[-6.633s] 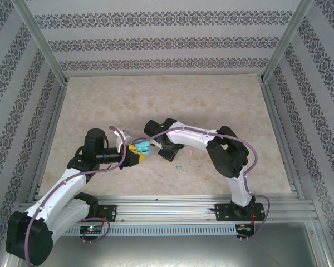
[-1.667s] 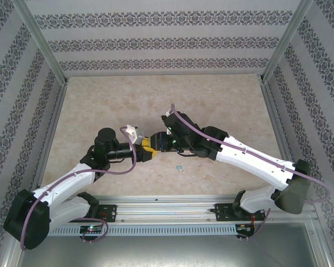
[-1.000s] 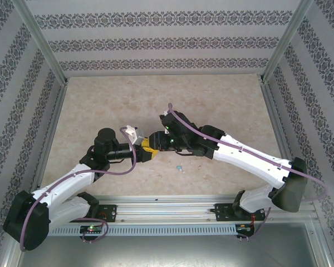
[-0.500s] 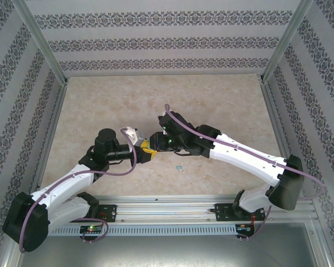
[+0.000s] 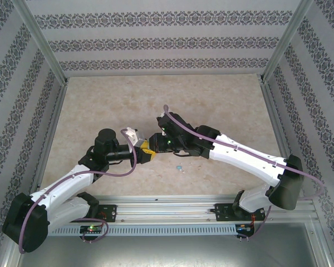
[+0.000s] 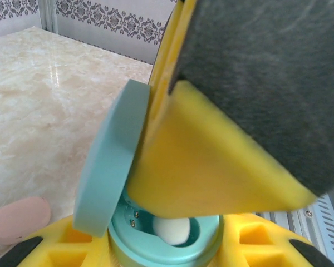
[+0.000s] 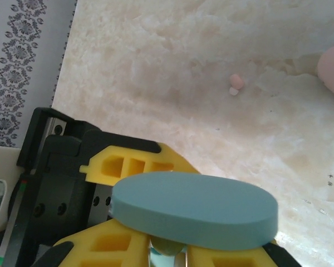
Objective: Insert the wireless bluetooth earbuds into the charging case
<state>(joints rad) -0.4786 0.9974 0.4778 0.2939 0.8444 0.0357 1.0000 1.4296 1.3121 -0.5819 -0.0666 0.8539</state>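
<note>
where the two arms meet over the middle of the worktop (image 5: 156,100), the left gripper (image 5: 147,151) is clamped on a teal charging case (image 6: 156,250), one yellow finger on each side of its base.

case count: two. the teal one sits in the left gripper with its lid (image 6: 108,167) open, standing nearly upright on the left in the left wrist view. the pink case (image 6: 19,218) lies on the worktop, apart from both grippers.

right gripper (image 5: 155,142) points in from the right, down into the open teal case. its yellow fingers (image 6: 211,161) sit close together with only a narrow slit between them, tips at the mouth of the case. a small pale blue-green shape shows in that slit in the right wrist view; cannot tell whether it is gripped.

earbud count, as far as visible: three sure.
- one pale earbud (image 6: 171,229) sits in a well of the teal case, right under the right gripper's fingertip.
- one light blue earbud (image 5: 180,167) lies loose on the worktop, just near and right of the two grippers, on the near side of the right forearm.
- one pink earbud (image 7: 236,82) lies loose on the worktop, near the pink case but not touching it. a smaller pale pink speck touches it, too small to say whether that is a second bud.

rest of the teal case's inside is hidden by the fingers.
</note>
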